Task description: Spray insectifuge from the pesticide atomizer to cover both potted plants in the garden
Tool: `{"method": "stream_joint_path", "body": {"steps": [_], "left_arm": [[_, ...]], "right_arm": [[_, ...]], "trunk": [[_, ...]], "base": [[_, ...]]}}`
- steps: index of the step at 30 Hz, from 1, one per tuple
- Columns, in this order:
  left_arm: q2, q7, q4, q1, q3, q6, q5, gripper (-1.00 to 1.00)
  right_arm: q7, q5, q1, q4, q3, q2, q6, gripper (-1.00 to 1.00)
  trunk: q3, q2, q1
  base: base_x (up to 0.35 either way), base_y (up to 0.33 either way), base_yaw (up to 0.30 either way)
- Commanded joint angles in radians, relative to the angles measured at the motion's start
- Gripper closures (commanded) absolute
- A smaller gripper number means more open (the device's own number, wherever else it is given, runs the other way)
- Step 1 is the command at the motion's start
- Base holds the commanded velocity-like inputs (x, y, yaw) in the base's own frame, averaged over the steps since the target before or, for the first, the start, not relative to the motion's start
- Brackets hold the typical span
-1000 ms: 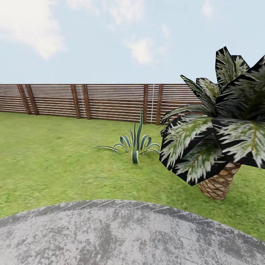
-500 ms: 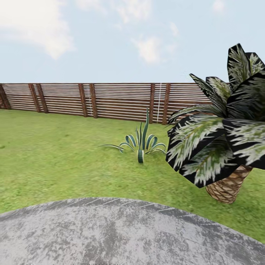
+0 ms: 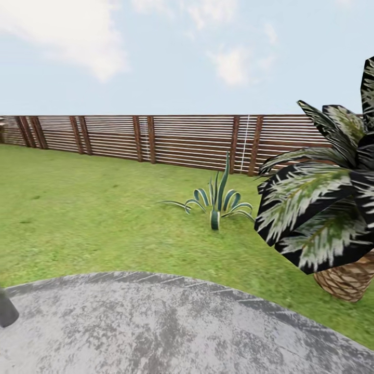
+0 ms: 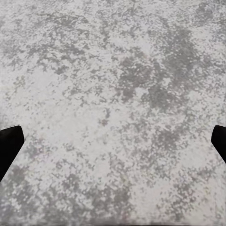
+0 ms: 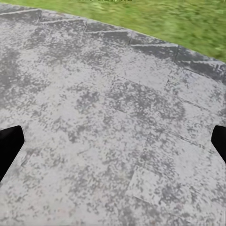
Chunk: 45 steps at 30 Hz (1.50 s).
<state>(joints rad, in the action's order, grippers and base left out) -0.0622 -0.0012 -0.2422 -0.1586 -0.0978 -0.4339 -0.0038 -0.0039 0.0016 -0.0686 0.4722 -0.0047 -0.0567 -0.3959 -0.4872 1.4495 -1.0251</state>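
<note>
The garden lies ahead in the head view: green lawn [image 3: 93, 218] running to a brown slatted fence [image 3: 171, 140], with the round grey mottled paving [image 3: 171, 327] in front. The pesticide atomizer and one of the potted plants are out of view. My left gripper [image 4: 113, 146] is open over bare paving, its dark fingertips [image 4: 9, 143] far apart with nothing between them. My right gripper [image 5: 113, 146] is open too, hanging over the paving near its curved border with the grass [image 5: 179, 19].
A striped spiky agave [image 3: 218, 200] grows on the lawn past the paving's edge. A big leafy plant in a woven brown pot [image 3: 350, 280] stands at the right. A dark grey rounded object [image 3: 6, 309] pokes in at the lower left.
The camera has turned to the left, so agave, potted plant and fence have slid right in the picture. The dark grey object has come into view at the lower left.
</note>
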Motion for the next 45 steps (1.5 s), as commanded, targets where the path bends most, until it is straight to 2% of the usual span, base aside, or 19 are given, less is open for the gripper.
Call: {"method": "stream_joint_path", "body": {"steps": [1,16,30,45], "left_arm": [[0.000,0.000,0.001,-0.001,-0.002,-0.003,-0.001,-1.00],[-0.001,0.002,0.000,-0.001,-0.001,-0.003,-0.001,-1.00],[-0.001,0.002,0.000,-0.001,-0.006,-0.003,-0.001,-1.00],[-0.003,0.002,-0.001,-0.001,-0.006,-0.007,-0.001,-1.00]], "right_arm": [[0.000,0.000,0.000,0.000,-0.001,0.000,-0.003,-1.00],[-0.001,0.000,0.000,0.003,-0.001,0.000,-0.005,-1.00],[-0.001,0.000,0.000,0.002,0.000,0.000,-0.005,-1.00],[0.000,0.000,0.000,-0.001,0.002,0.000,-0.004,-1.00]], "trunk": [[-0.002,0.001,0.000],[-0.007,0.001,0.000],[-0.009,0.001,0.000],[-0.009,0.001,0.000]], "base": [[0.000,0.000,0.264],[0.000,-0.002,0.270],[-0.075,-0.193,0.273],[-0.018,-0.010,0.275]]}}
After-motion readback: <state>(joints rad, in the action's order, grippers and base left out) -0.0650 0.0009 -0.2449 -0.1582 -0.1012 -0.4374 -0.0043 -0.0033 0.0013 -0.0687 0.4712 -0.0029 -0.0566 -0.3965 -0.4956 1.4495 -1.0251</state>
